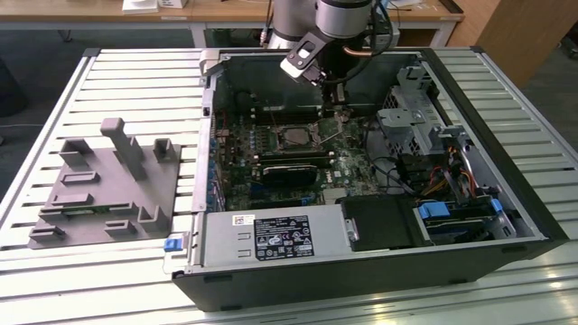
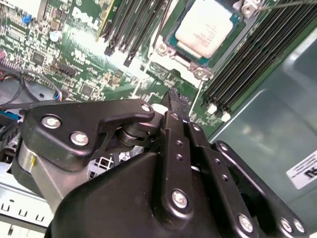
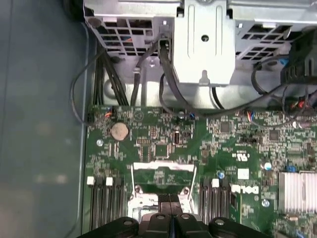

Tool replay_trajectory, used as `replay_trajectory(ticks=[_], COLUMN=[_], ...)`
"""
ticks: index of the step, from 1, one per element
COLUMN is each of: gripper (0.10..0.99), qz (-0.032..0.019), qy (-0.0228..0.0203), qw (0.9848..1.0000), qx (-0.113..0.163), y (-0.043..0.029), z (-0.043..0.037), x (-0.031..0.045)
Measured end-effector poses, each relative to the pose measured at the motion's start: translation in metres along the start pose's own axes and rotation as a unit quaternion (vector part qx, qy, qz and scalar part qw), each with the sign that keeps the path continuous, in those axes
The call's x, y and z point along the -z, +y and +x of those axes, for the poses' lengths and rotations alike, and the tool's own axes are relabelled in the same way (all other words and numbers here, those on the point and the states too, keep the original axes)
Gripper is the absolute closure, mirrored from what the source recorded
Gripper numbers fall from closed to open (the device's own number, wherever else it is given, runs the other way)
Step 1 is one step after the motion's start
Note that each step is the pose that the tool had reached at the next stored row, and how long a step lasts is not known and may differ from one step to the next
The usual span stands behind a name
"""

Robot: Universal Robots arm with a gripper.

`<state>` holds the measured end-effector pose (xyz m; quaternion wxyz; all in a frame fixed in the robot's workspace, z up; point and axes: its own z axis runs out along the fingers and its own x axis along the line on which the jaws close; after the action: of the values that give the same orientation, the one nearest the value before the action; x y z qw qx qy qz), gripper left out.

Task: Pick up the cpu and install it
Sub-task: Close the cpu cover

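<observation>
Fingers (image 3: 162, 203) on the black gripper (image 3: 171, 199) are pressed together, and we see nothing between them. We see the small square cpu with the shiny silver top (image 2: 208, 27) lying flat in its socket on the green circuit board (image 2: 44, 54). The board is inside the big open black computer case (image 1: 361, 277). The gripper hangs over the board just beside the cpu, not touching it. In the exterior view it is a little to the exterior view's right of the cpu and farther away. Long black memory slots (image 2: 257, 59) run along both sides of the socket. The case lies on a table of pale metal slats (image 1: 135, 74). A grey plastic tray with blocks sticking up (image 1: 108, 183) sits on the table at the exterior view's left of the case, well apart from the gripper.
</observation>
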<state>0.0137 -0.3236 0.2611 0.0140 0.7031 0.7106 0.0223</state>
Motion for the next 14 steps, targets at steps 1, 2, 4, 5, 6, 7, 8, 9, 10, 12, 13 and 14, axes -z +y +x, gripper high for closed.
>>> replay_trajectory(ticks=[1,2,4,5,6,7,8,9,10,12,13,14], gripper=[0.98,0.98,0.98,0.98,0.98,0.98,0.98,0.98,0.98,0.98,0.98,0.98], qz=[0.0002,0.0004,0.0007,0.0008,0.0009,0.0009,0.0008,0.0008,0.0008,0.001,0.0011,0.0012], qy=[-0.0005,-0.001,-0.0015,-0.0015,-0.0016,-0.0016,-0.0015,-0.0015,-0.0014,-0.0015,-0.0015,-0.0016], qw=[1.0,1.0,1.0,1.0,1.0,1.0,1.0,1.0,1.0,1.0,1.0,1.0], qx=[0.0,0.0,0.0,0.0,0.0,0.0,0.0,0.0,0.0,0.0,0.0,0.0], y=[0.0016,0.0033,0.0066,0.0076,0.0083,0.0087,0.0096,0.0108,0.0126,0.016,0.0173,0.0185], z=[0.0002,0.0003,0.0005,0.0006,0.0006,0.0006,0.0006,0.0006,0.0007,0.0009,0.0011,0.0013], x=[-0.0004,-0.0008,-0.0015,-0.0018,-0.0019,-0.0021,-0.0023,-0.0026,-0.003,-0.0038,-0.0042,-0.0047])
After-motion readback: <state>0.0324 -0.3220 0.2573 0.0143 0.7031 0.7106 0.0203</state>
